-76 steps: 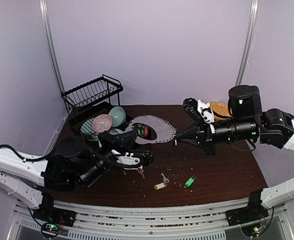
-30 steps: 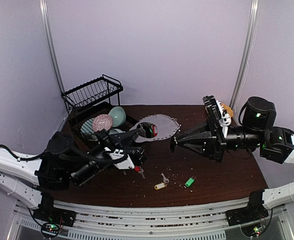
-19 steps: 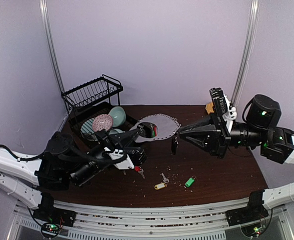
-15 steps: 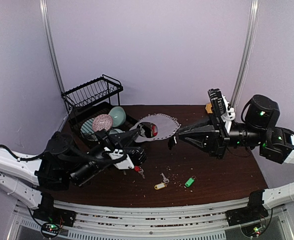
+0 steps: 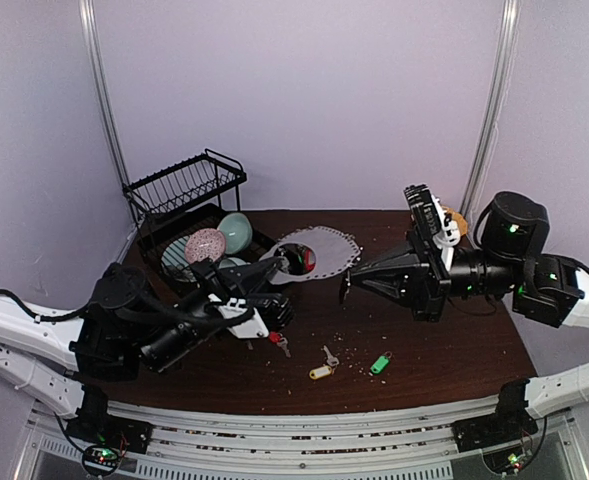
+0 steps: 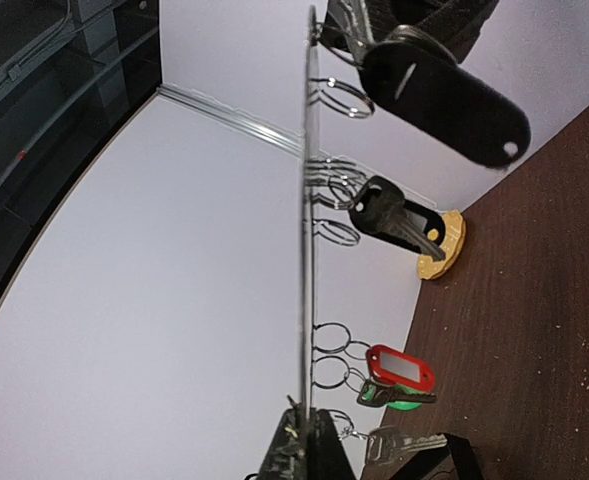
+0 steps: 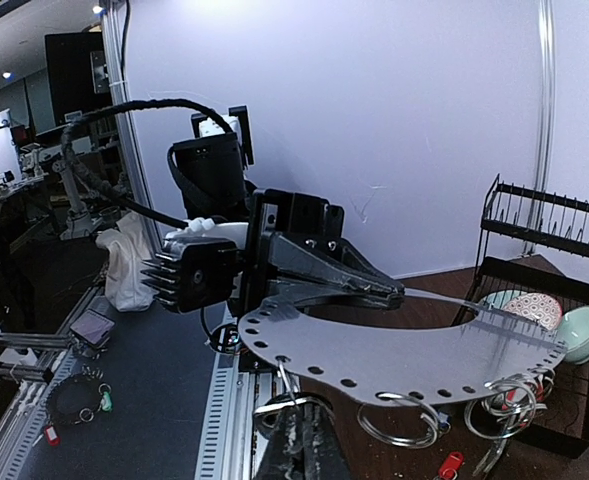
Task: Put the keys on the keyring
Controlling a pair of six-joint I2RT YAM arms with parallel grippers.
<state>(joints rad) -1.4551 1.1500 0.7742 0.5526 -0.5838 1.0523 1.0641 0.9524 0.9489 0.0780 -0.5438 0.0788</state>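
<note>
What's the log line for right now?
left gripper: grips keyring | right gripper: black-tag key at rim | table: yellow-tag key, green-tag key loose

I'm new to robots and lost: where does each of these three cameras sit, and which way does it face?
Top external: fixed above and behind the arm bases, looking down on the table; both arms show.
Left wrist: on its arm's wrist, sighting along the edge-on keyring towards the black-tagged key; left gripper tips at bottom.
Right wrist: likewise, facing the keyring's flat face, held by the left gripper; right gripper tips at bottom.
Shared: both wrist views show the keyring.
</note>
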